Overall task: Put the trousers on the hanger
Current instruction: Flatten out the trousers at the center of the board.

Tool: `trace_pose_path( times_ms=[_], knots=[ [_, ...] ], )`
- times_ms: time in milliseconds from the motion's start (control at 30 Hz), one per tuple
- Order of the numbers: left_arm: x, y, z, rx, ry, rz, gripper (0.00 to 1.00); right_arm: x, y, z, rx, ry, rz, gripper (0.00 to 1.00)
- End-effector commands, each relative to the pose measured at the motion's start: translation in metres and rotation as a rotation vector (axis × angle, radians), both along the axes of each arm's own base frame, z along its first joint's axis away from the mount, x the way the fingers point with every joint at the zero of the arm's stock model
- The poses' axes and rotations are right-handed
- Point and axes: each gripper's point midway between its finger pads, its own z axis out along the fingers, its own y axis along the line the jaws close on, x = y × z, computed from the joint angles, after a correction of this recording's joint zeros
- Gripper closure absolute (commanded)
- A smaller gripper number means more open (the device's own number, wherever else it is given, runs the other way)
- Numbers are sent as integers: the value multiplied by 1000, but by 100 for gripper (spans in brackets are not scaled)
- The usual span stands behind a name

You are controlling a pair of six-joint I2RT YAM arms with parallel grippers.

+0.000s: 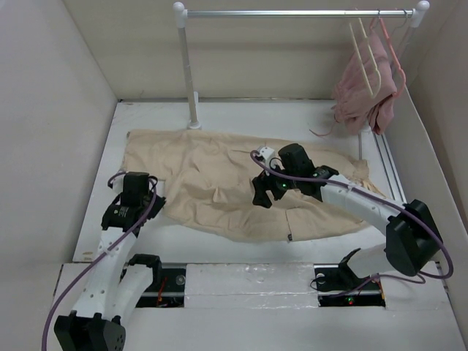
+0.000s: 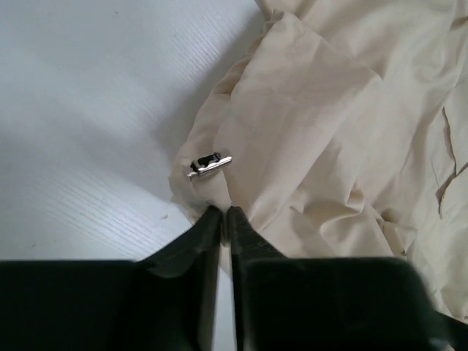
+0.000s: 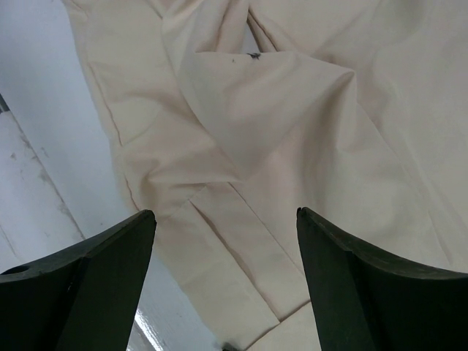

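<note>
The beige trousers (image 1: pixel 212 183) lie spread across the table. My left gripper (image 1: pixel 152 196) is shut on the trousers' left edge; the left wrist view shows its tips (image 2: pixel 224 213) pinching a fold of cloth (image 2: pixel 329 146) just below a small metal clasp (image 2: pixel 208 164). My right gripper (image 1: pixel 265 196) is open and hovers over the middle of the trousers (image 3: pixel 241 146), with folds and a seam of the cloth between its fingers (image 3: pixel 110 256). The cream hanger (image 1: pixel 365 55) hangs on the rail at the back right.
A white rail (image 1: pixel 300 13) on a post (image 1: pixel 188 73) spans the back. A pink garment (image 1: pixel 365 99) on a thin pink hanger (image 1: pixel 395 44) hangs beside the cream hanger. Walls close in on both sides. A raised ledge (image 1: pixel 248 281) runs along the near edge.
</note>
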Motion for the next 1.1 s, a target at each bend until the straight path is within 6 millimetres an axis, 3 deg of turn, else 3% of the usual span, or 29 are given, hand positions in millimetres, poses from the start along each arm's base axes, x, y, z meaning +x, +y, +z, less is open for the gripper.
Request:
trace_pose_path(
  times_ms=[0,67,100,167,233,300,333,400,467,533,567,633,767,833,867,933,1000,1067],
  knots=[
    [-7,-4,3,-8,28,-31,89,7,4,14,10,-38,29,17],
    [-2,8,13,50,29,12,75,11,1,17,10,-42,20,15],
    [-2,8,13,50,29,12,75,11,1,17,10,-42,19,15],
    [12,17,32,94,-16,38,70,10,1,18,11,-42,16,12],
    [25,27,45,146,-34,75,73,8,0,21,16,-43,14,10],
    [28,24,41,139,-10,64,70,6,-3,23,19,-50,12,10],
    [25,26,29,129,42,87,69,4,-3,23,22,-54,12,10],
    [17,34,6,101,106,159,57,2,-5,26,34,-59,7,10],
    [16,35,-5,68,106,179,45,-1,-5,26,41,-56,9,10],
    [24,37,-6,37,48,195,29,-3,-6,25,41,-50,13,10],
    [27,37,-5,30,26,196,14,-6,-4,24,41,-49,24,10],
    [35,44,3,38,-16,238,1,-7,-5,23,35,-46,27,10],
    [40,66,-7,31,19,299,1,-14,1,21,34,-40,57,10],
    [28,90,-32,-6,90,400,1,-15,0,18,27,-34,59,10],
    [24,91,-41,-64,109,416,19,-16,-1,17,27,-32,62,10],
    [0,114,-69,-144,156,537,39,-18,-1,15,25,-30,66,10],
    [-4,110,-79,-224,150,527,46,-20,-1,16,33,-30,73,10],
    [-3,109,-76,-254,173,528,44,-20,1,15,40,-31,79,10]
  ],
)
